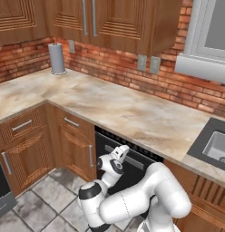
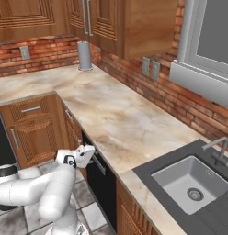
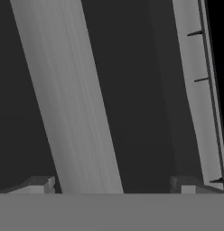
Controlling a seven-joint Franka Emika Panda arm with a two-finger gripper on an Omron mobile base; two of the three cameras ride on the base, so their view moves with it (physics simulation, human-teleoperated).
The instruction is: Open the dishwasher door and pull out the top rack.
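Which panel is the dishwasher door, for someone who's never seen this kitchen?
Start at the sink and follow the marble counter leftward. Under its edge sits the dishwasher door, beside the wooden cabinet doors. It is the one flat black panel, with a horizontal grey bar handle.

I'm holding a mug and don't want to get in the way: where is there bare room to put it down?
The marble counter is bare from the paper towel roll in the corner to the sink. It is crowded low down, where the gripper is at the dishwasher door handle.

dishwasher door lower half behind arm, handle cut off top & bottom (hand view), claw tips unclear
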